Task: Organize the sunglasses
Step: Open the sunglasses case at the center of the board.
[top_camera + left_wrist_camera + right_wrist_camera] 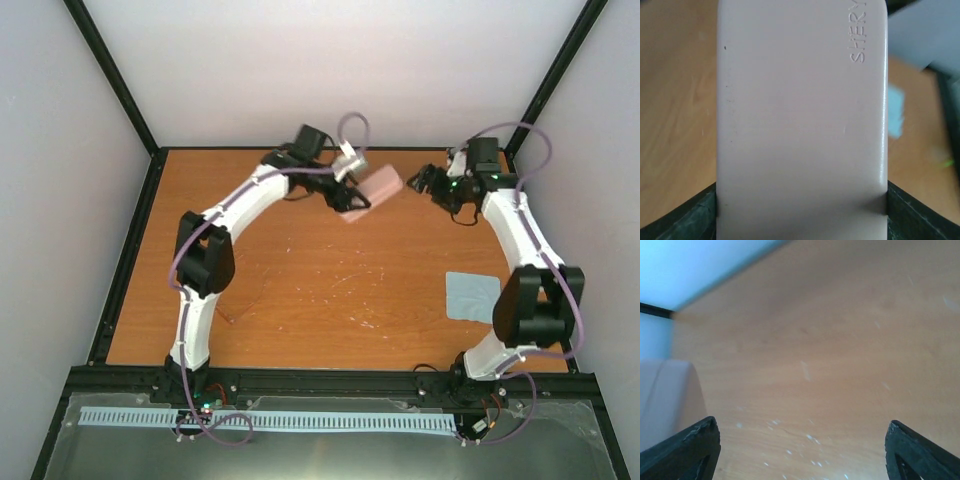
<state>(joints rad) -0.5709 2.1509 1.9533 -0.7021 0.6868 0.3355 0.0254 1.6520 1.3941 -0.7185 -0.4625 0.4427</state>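
My left gripper is shut on the pale pink oblong case and holds it above the far middle of the table. In the left wrist view the case fills the space between the fingers. My right gripper is open and empty, just right of the case and apart from it. In the right wrist view the gripper is over bare wood and the case's end shows at the left. A faint thin reddish-brown outline beside the left arm's lower link may be the sunglasses.
A light blue square cloth lies flat on the wooden table at the right, near the right arm's elbow. Black frame rails edge the table and pale walls close it in on three sides.
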